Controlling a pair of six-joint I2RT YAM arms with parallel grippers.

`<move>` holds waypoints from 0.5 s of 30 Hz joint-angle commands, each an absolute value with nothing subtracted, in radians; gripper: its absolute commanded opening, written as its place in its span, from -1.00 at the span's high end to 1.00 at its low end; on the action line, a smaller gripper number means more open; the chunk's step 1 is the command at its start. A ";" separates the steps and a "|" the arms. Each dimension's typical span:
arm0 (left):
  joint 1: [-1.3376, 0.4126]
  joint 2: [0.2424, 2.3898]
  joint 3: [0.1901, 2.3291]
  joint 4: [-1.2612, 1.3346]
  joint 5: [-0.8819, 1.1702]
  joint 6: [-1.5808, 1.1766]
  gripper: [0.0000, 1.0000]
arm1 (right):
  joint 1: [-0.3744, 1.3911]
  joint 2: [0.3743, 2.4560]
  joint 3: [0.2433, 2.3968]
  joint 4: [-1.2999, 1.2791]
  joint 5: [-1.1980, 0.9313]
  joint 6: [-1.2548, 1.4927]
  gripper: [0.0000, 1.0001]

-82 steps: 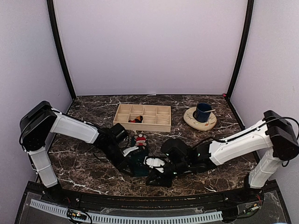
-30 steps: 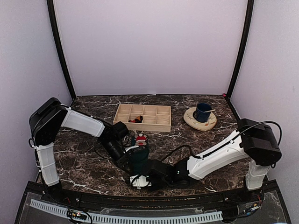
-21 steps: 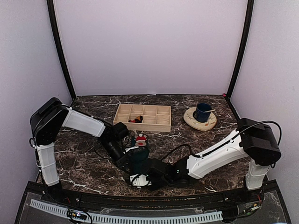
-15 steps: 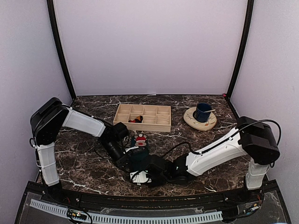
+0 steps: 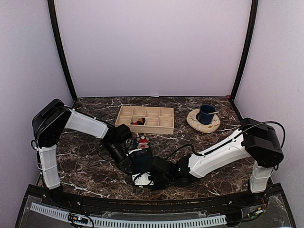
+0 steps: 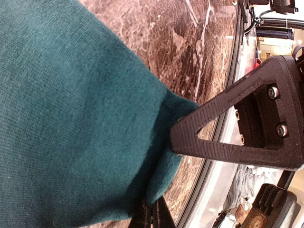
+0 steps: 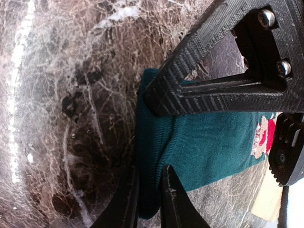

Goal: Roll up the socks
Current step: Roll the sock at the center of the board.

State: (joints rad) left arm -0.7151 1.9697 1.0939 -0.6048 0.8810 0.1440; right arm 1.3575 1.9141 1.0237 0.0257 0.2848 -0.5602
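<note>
Between my two pincers lies the teal sock [image 5: 141,159], flat on the marble, its long axis running away from my right pincer [image 7: 156,135] toward the Santa figure [image 5: 143,141] at the far end. My right pincer is at the plain end and stands narrow astride it, fabric between the jaws; whether it grips firmly I cannot tell. My left pincer [image 6: 161,178] is at the other corner of that end. Beyond both, the wooden tray [image 5: 156,128] holds a dark-and-orange thing [image 5: 138,122], probably the second sock, in one front compartment. Farther right of it, a blue cup [image 5: 206,114] stands on a saucer [image 5: 202,125].
</note>
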 commanded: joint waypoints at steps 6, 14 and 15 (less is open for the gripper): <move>-0.709 1.977 1.108 -0.641 0.899 0.163 1.00 | 1.304 1.980 1.035 -0.113 0.204 -0.484 0.84; -0.706 1.948 1.102 -0.607 0.864 0.119 0.66 | 1.269 1.989 1.061 -0.175 0.118 -0.423 1.00; -0.702 1.940 1.101 -0.599 0.846 0.108 0.60 | 1.266 1.986 1.060 -0.176 0.109 -0.415 1.00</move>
State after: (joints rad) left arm -0.7151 1.9762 1.0939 -0.6064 0.8856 0.1310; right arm 1.2861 1.9369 1.0798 -0.0349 0.1669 -0.4652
